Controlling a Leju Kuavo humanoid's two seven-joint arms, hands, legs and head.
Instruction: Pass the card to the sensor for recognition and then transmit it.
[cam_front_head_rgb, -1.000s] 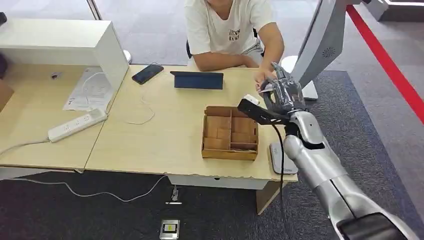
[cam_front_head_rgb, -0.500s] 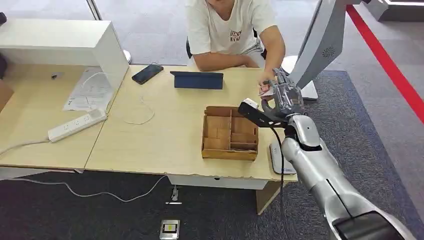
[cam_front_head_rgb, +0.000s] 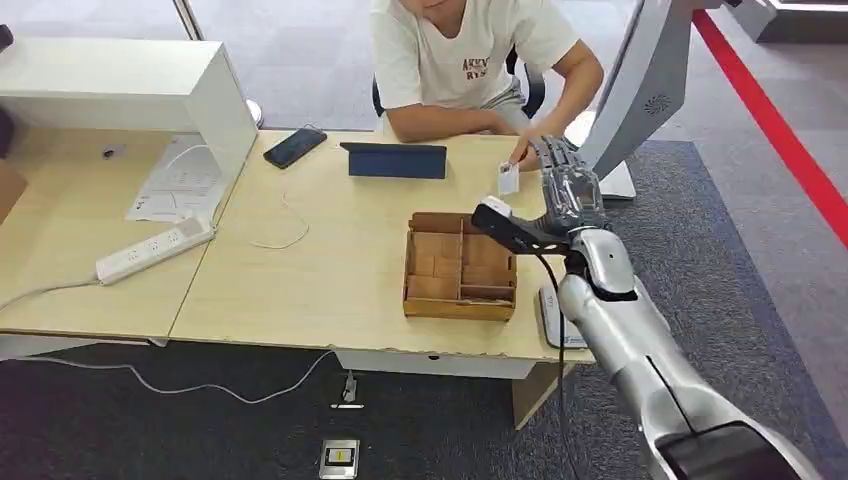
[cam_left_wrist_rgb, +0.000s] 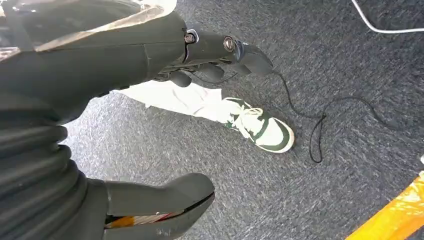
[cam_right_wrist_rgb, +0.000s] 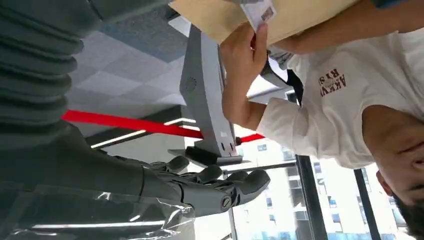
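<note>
A small white card (cam_front_head_rgb: 508, 180) is pinched in the person's hand (cam_front_head_rgb: 520, 155) above the table's far right part; the right wrist view shows the same card (cam_right_wrist_rgb: 260, 11) at that hand's (cam_right_wrist_rgb: 241, 52) fingertips. My right hand (cam_front_head_rgb: 562, 185) hovers just to the right of the card with its fingers stretched out and nothing in them (cam_right_wrist_rgb: 210, 182). A white flat sensor pad (cam_front_head_rgb: 553, 318) lies at the table's front right edge, partly hidden by my right forearm. My left hand (cam_left_wrist_rgb: 165, 125) hangs over the carpet, thumb and fingers apart, holding nothing.
A wooden divided box (cam_front_head_rgb: 460, 266) stands on the table (cam_front_head_rgb: 330, 270) left of my right arm. A dark tablet (cam_front_head_rgb: 395, 160), a phone (cam_front_head_rgb: 295, 147), a power strip (cam_front_head_rgb: 155, 250) and a white cabinet (cam_front_head_rgb: 130, 90) lie further left. A grey monitor stand (cam_front_head_rgb: 640, 90) rises at the right.
The card has left my right hand and is now in the person's hand, moved slightly left. My right hand's fingers have straightened out.
</note>
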